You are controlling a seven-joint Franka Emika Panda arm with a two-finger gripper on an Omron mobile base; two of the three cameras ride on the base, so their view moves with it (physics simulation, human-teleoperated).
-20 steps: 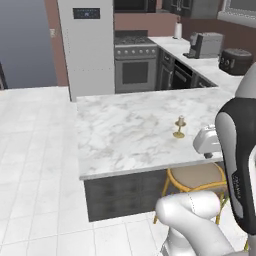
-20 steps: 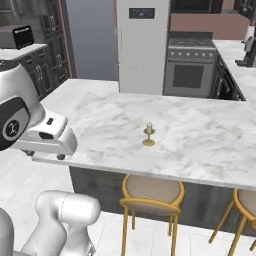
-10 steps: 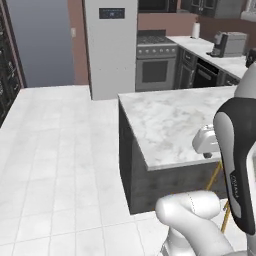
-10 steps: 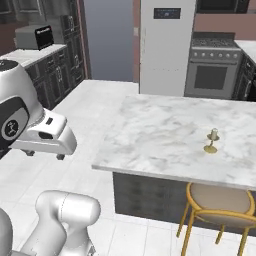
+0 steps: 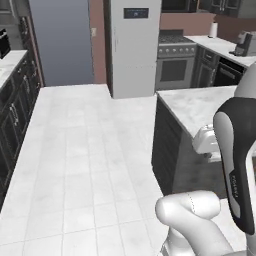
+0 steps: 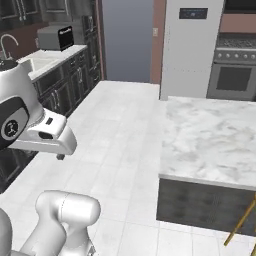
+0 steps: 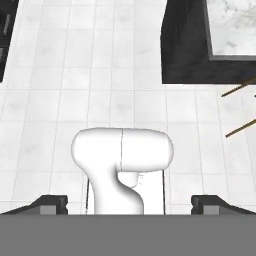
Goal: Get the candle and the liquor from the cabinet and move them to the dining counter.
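At the left edge of the left base view runs a row of low black cupboards (image 5: 14, 117) under a pale worktop. In the right base view that same run sits at the upper left and carries a silver box-shaped toaster (image 6: 59, 37). These are low units, not the tall cabinet the task names, and I cannot pick that cabinet out with any certainty here.

The middle of both base views is open white tiled floor (image 5: 85, 150), backed by a tall silver fridge (image 5: 134, 45).

To the right lies the dining counter, a white grey-veined marble slab on a dark base (image 6: 210, 137). Its near corner sits at right of centre in the left base view (image 5: 200, 102) and in the upper right of the hand view (image 7: 232, 25). Thin gold stool legs (image 7: 240, 86) slant just below it.

The two-finger gripper (image 7: 130, 204) has its dark tips set wide at the two bottom corners of the hand view, with nothing between them. In the right base view the hand hangs at the left, over the floor and well apart from the slab.

The candle already stands on the dining counter, but where the liquor stands cannot be told from these pictures. With the hand empty and pointing at bare floor, I judge the robot is between pickups. One trip to the cabinet is left, for the liquor.
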